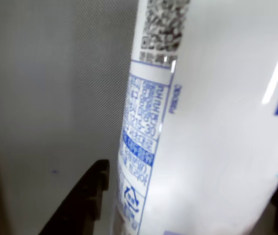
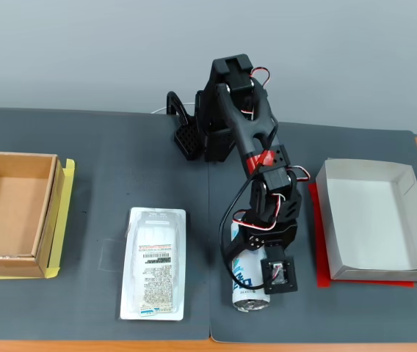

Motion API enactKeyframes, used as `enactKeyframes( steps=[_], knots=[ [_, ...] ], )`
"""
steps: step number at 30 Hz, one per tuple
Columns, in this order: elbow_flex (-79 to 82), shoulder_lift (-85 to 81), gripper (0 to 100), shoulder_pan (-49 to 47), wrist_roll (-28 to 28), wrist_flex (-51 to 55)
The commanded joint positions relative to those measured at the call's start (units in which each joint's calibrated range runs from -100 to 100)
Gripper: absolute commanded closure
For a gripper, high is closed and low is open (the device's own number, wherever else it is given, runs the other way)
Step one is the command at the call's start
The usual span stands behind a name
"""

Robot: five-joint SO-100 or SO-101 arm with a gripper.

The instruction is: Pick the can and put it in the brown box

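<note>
The black claw (image 2: 256, 275) is part open around the slim white-and-blue drink can (image 2: 247, 282), which lies on the dark grey desk (image 2: 98, 169) mat, well apart from the shallow brown cardboard box (image 2: 47, 213) at the fixed view's left edge.
</note>
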Motion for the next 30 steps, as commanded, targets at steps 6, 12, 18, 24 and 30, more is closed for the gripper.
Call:
enactKeyframes(
  steps=[6,12,18,24,30],
  knots=[
    [-3.1,1.6,64,-0.5,-0.6,-3.2],
    [-3.1,3.7,64,-0.4,-0.5,-4.5],
    [-3.1,4.9,64,0.1,-0.5,-5.7],
    [-3.0,4.9,65,0.1,-0.5,-5.7],
    [-2.9,4.9,81,0.1,-0.5,-5.5]
  ],
)
